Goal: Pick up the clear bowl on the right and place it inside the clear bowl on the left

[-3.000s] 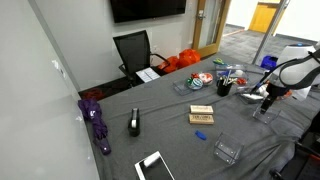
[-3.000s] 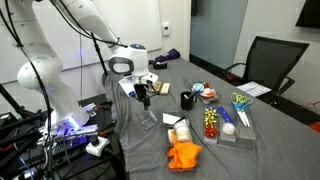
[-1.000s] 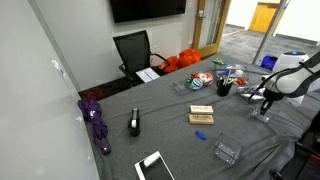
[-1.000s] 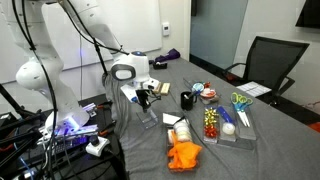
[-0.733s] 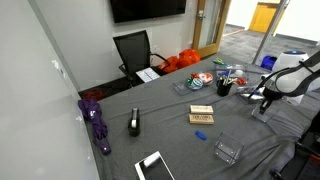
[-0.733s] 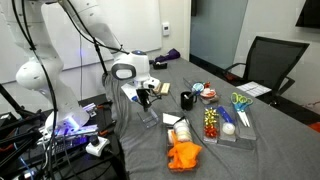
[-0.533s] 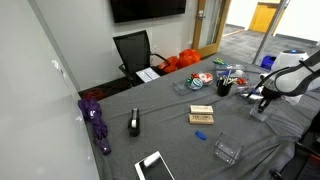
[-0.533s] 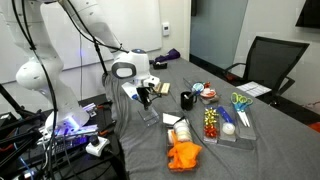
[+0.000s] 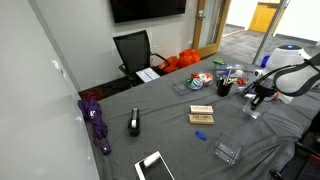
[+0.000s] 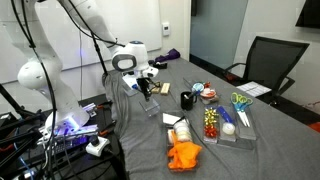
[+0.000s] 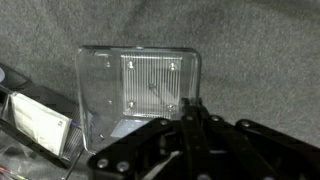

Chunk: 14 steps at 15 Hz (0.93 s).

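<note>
1. Clear bowl, square with a ribbed base, lies over the grey tablecloth right under my gripper.
2. My fingers are pinched together on its near rim.
3. I cannot tell whether it touches the cloth.
4. In an exterior view, the other clear bowl stands well apart from it.

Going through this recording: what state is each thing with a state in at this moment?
gripper: shut on a bowl's rim.
held clear bowl: empty, gripped at one edge.
other clear bowl: empty, apart from the gripper.
wall screen: dark.
office chair: unoccupied.
purple umbrella: folded, lying down.
</note>
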Each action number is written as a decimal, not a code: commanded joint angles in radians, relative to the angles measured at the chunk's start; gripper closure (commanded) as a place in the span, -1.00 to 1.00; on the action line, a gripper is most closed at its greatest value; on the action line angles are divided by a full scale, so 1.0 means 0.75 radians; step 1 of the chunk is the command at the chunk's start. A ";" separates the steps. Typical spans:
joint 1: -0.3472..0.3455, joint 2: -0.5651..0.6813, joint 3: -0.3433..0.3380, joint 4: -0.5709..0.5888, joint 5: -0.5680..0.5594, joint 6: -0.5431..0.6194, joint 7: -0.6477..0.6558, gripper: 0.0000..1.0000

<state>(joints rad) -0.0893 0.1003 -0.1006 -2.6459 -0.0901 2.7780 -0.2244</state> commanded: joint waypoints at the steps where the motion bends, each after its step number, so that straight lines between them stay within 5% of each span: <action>1: 0.051 -0.103 0.017 -0.023 -0.107 -0.091 0.148 0.97; 14: 0.058 -0.075 0.035 -0.026 -0.117 -0.061 0.130 0.97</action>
<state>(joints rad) -0.0569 0.0715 -0.0880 -2.6459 -0.1396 2.7499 -0.1454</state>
